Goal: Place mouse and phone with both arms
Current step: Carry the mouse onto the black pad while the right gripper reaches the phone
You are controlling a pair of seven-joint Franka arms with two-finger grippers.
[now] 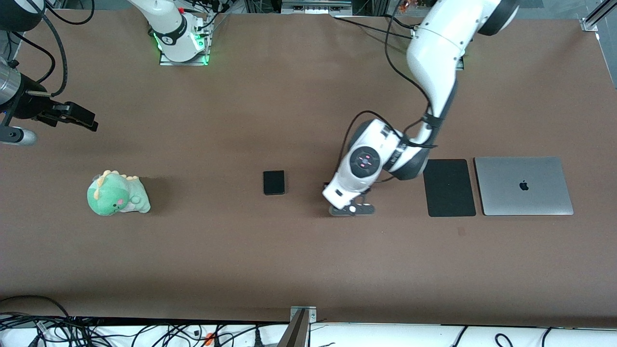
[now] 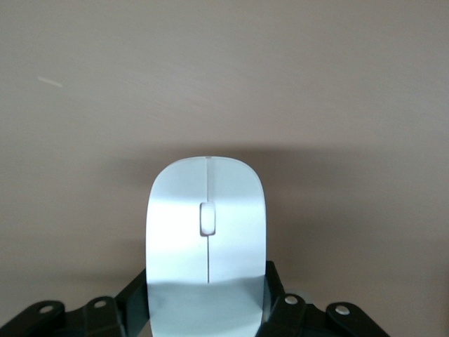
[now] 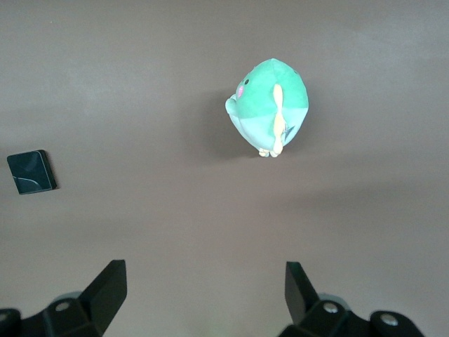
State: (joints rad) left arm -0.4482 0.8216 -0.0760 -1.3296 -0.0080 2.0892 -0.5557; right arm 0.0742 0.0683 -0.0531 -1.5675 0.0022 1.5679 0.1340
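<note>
Brown table (image 1: 241,260): only the left wrist view shows the mouse (image 2: 205,246).

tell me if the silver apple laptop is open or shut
Shut. The silver laptop lies flat on the brown table with its lid down, logo facing up, beside the flat black mouse pad.

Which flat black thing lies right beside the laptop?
The mouse pad, the big black sheet edge to edge with the laptop. The small black phone lies alone mid-table.
</note>
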